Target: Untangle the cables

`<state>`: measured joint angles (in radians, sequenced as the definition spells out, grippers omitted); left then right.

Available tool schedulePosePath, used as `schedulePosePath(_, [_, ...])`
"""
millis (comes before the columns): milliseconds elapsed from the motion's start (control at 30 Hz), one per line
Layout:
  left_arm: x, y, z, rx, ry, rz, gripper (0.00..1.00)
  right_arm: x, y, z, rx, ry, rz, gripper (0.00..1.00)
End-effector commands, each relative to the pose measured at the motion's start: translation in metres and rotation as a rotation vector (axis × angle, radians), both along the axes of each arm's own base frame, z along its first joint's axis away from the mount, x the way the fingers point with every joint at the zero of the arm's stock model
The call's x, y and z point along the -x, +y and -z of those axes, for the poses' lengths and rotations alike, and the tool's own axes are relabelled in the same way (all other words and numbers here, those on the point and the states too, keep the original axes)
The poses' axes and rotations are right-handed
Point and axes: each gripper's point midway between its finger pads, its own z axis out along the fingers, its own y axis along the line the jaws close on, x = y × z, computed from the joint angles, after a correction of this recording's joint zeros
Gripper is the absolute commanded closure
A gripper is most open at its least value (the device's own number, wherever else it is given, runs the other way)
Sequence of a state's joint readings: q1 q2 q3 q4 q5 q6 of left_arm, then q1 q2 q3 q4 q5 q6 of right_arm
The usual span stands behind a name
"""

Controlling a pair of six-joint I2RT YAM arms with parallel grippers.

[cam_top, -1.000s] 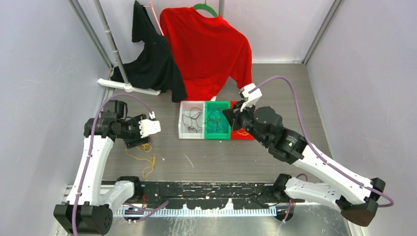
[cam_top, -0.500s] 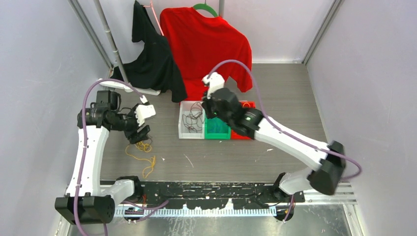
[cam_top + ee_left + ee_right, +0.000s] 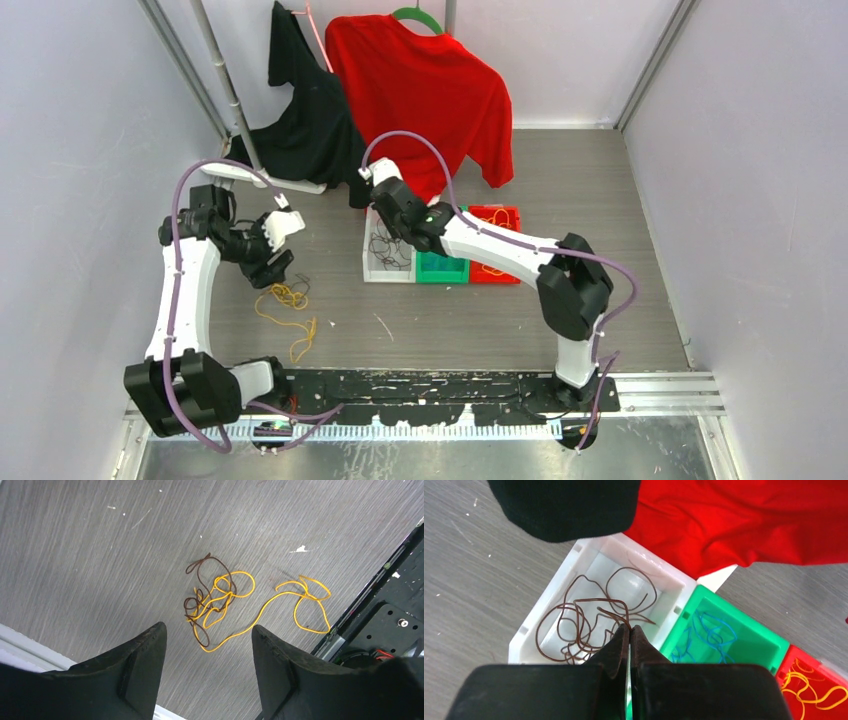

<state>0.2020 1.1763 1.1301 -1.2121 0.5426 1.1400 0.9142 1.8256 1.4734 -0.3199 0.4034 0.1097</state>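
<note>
Left jaws: your left gripper [image 3: 207, 627] gapes over the brown-orange tangle [image 3: 216, 602].
Right jaws: your right gripper [image 3: 629, 628] is pinched together above brown cables [image 3: 589, 600] in the white bin [image 3: 536, 617].

From my console, the left arm [image 3: 186, 290] stood tall off its base and bent over at the elbow. Its wrist was tipped downward, and the left gripper [image 3: 207, 626] hung there with its two dark fingers [image 3: 142, 670] spread wide apart. The right arm [image 3: 500, 245] rose from its base and folded hard at the elbow, with the forearm stretched far out to the left and away from me across the middle. Its wrist was pitched down, and the right gripper [image 3: 630, 628] had its fingers pressed flat together, with no gap showing at the tips.
</note>
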Motion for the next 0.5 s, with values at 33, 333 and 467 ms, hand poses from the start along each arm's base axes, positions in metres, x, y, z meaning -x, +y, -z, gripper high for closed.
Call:
schedulePosePath(33, [0.002,0.014,0.015,-0.068,0.004,0.064,0.37,-0.025,0.012,-0.015,0.011,-0.078,0.031,0.73])
schedulePosePath(333, [-0.004,0.044,0.054,-0.169,0.048,0.045,0.37,-0.014,0.009,-0.057,-0.128,-0.119,0.024,0.22])
schedulePosePath(467, [-0.007,0.052,0.071,-0.184,0.095,0.021,0.37,0.002,0.010,-0.076,-0.240,-0.107,-0.012,0.22])
